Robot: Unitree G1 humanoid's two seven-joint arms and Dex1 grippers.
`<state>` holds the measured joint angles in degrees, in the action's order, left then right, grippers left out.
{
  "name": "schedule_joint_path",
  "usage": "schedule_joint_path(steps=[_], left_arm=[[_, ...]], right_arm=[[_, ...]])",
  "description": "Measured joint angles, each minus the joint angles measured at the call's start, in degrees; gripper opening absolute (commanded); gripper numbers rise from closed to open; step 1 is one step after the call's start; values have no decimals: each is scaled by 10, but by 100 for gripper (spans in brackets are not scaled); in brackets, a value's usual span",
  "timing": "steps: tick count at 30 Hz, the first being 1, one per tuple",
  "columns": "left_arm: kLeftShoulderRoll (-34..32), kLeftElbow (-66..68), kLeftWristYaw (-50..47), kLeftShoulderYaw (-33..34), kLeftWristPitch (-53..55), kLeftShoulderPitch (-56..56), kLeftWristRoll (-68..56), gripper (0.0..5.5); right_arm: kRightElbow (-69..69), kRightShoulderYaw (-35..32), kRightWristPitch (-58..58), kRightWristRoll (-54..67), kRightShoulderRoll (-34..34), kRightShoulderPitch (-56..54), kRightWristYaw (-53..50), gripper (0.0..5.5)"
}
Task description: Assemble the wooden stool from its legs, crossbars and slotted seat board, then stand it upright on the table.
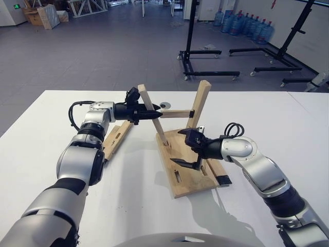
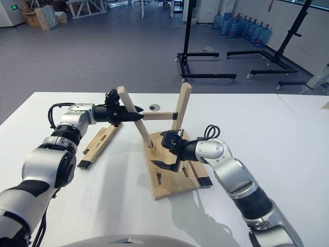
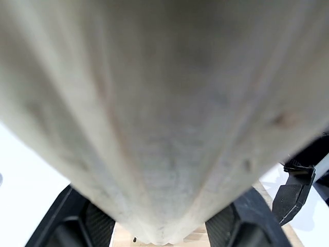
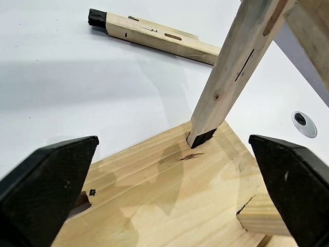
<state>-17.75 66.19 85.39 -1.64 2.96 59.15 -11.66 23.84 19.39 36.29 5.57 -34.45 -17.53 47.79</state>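
The slotted seat board (image 1: 187, 175) lies flat in the middle of the white table. Two legs joined by a crossbar (image 1: 177, 113) stand tilted on it. The left leg (image 1: 160, 133) has its black-capped foot in a slot (image 4: 201, 136); the right leg (image 1: 200, 100) rises behind. My left gripper (image 1: 154, 114) is shut on the left leg near its top, with the leg between its fingers (image 3: 77, 221). Just above the board, my right gripper (image 1: 181, 147) hangs open, its fingers (image 4: 46, 175) spread wide and holding nothing.
One loose leg (image 1: 117, 139) lies on the table to the left of the board, and another (image 1: 218, 172) lies along the board's right side. A round grommet (image 1: 165, 105) sits near the table's far edge. Black floor stands (image 1: 205, 67) are beyond the table.
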Motion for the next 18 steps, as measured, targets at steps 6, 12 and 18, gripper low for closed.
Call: schedule_joint_path(steps=[6, 12, 18], left_arm=[[6, -25, 2, -10, -23, -12, 6, 202], [6, -23, 1, -9, -7, -8, 5, 202], [10, 4, -5, -10, 24, 13, 10, 202]], right_arm=[[2, 3, 0, 0, 0, 0, 0, 540], [2, 5, 0, 0, 1, 0, -1, 540], [3, 5, 0, 0, 3, 0, -2, 540]])
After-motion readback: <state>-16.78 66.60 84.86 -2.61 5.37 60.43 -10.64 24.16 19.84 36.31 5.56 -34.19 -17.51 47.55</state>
